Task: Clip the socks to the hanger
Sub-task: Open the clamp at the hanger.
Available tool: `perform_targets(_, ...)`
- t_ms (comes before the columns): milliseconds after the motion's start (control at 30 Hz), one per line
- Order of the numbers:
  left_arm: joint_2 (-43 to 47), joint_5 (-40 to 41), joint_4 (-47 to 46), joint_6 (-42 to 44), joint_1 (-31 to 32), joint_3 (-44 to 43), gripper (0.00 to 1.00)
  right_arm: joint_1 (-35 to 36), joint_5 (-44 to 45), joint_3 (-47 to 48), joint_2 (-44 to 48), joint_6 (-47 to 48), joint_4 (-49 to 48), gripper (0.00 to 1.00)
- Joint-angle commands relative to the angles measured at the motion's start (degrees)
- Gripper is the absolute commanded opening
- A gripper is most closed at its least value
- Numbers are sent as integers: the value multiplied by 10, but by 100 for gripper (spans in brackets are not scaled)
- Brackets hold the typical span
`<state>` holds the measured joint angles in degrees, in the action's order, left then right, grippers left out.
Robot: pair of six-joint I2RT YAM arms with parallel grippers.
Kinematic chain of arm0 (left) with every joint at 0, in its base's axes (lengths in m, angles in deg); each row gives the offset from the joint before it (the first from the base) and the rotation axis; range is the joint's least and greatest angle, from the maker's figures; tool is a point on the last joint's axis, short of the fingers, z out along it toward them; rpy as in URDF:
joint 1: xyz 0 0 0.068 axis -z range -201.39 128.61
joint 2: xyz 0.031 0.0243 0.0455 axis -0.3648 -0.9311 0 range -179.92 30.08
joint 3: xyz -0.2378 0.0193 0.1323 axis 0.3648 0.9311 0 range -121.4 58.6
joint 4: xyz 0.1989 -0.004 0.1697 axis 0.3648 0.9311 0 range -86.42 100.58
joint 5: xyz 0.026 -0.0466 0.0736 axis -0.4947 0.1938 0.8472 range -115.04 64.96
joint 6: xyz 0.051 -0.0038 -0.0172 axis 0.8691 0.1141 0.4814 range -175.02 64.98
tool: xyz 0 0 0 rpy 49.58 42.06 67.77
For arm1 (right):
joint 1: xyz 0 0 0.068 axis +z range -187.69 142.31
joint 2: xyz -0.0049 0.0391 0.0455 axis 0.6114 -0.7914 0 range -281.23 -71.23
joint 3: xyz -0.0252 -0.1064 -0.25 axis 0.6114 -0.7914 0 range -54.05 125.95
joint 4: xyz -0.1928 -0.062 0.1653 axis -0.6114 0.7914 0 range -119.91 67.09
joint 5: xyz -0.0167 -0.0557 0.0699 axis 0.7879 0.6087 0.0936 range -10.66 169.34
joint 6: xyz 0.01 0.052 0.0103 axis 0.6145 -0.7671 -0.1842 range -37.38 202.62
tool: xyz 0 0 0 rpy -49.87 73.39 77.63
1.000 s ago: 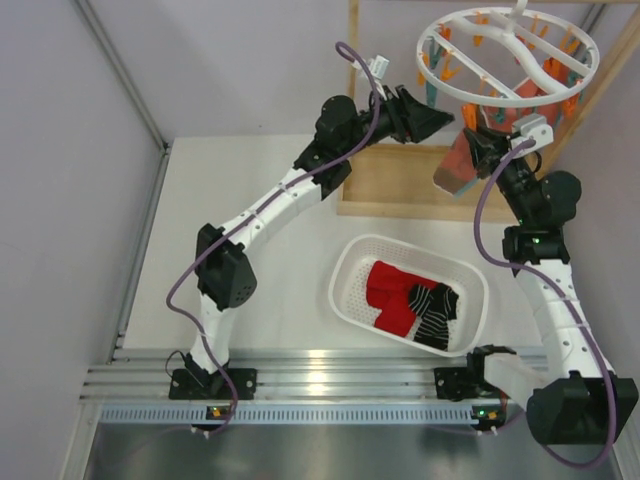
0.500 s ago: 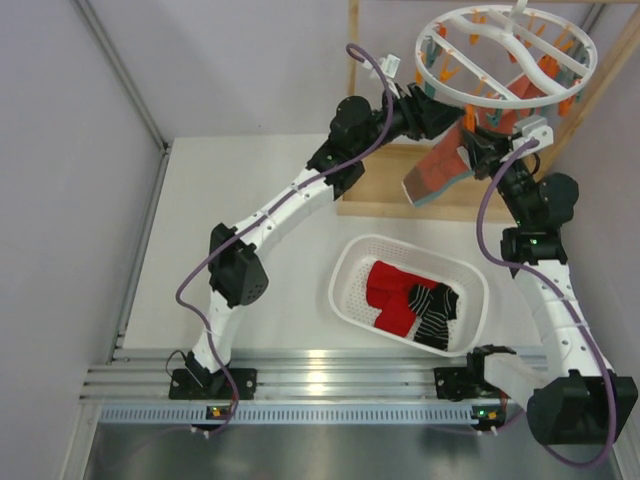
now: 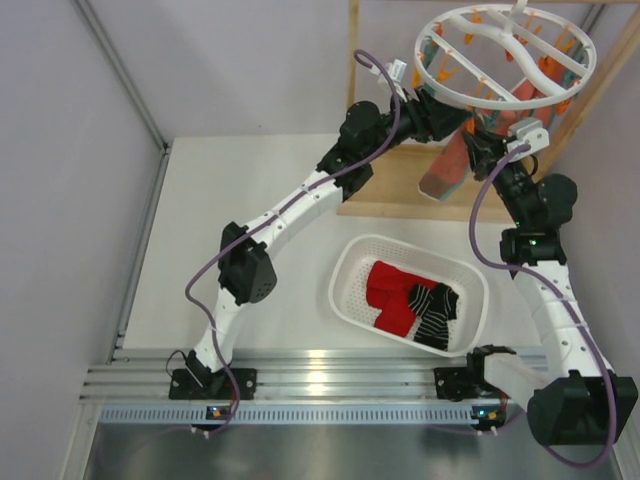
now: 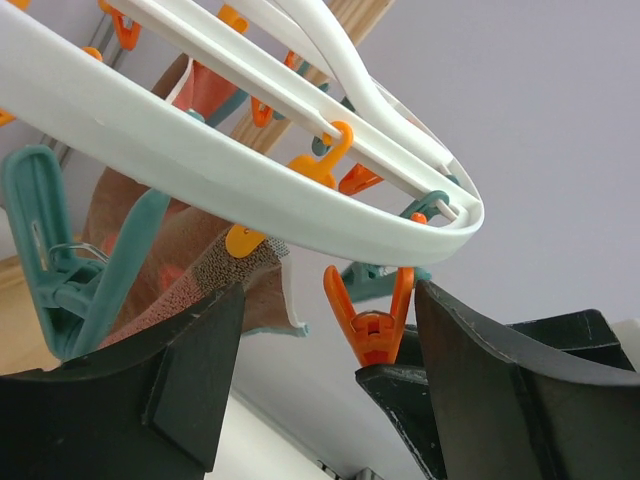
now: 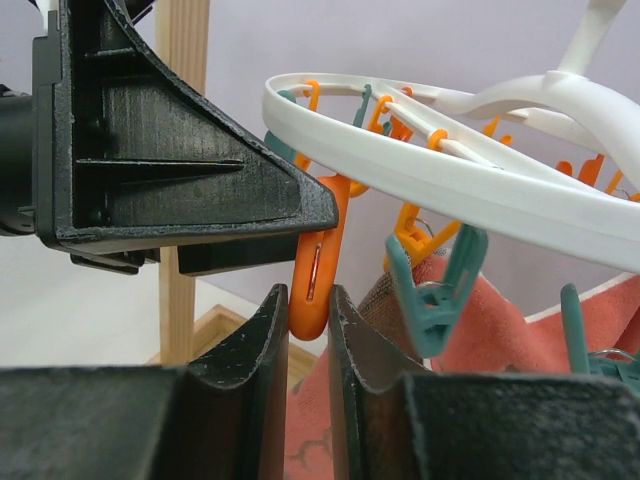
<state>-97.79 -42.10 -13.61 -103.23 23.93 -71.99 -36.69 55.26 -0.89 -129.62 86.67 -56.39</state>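
1. Socks: the two red ones (image 3: 385, 288) and the two black striped ones (image 3: 437, 312) lie bunched together in the white basket (image 3: 345, 270) on the table, in front of the right arm's base. They are well apart from both grippers.
2. The hanger (image 4: 250, 195) hangs high at the far right, above the wooden frame (image 3: 400, 195), with orange and teal clips dangling under its ring.
3. The left gripper (image 3: 447, 118) reaches up under the near-left rim of the ring. Its fingers stand wide apart, with one orange clip (image 4: 368, 322) hanging between them. The right wrist view shows one left finger against the upper part of that clip.
4. The right gripper (image 5: 308, 292) sits just beside the left one, under the ring. Its fingers are nearly closed: the lower end of the orange clip sits between their tips, and salmon fabric shows in the slit lower down.
5. The salmon sock (image 3: 447, 172) hangs down from the hanger, over the frame's base.
6. A teal clip (image 4: 45, 260) hangs just beside the left gripper's other finger, with the sock's fabric behind it.
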Motion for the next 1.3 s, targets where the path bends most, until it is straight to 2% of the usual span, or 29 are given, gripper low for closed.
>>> perform_targets(0,-2,-4,-54,-22,3,-27,74,23,-72,-10,19,30,16,0)
perform_targets(267,-13,-5,-72,-38,4,-33,62,28,-85,-14,19,53,27,0)
perform_targets(500,-28,-7,-89,-51,5,-51,62,30,-83,-11,17,75,35,0)
perform_targets(733,-36,6,-89,-53,5,-59,57,33,-91,-9,17,88,43,0)
perform_targets(1133,-40,24,-97,-70,0,-63,57,33,-84,-20,26,105,49,0)
perform_targets(1200,-40,33,-97,-73,-1,-63,54,34,-84,-22,28,109,49,0)
perform_targets(1267,-41,34,-97,-70,-1,-63,45,33,-84,-23,28,111,51,0)
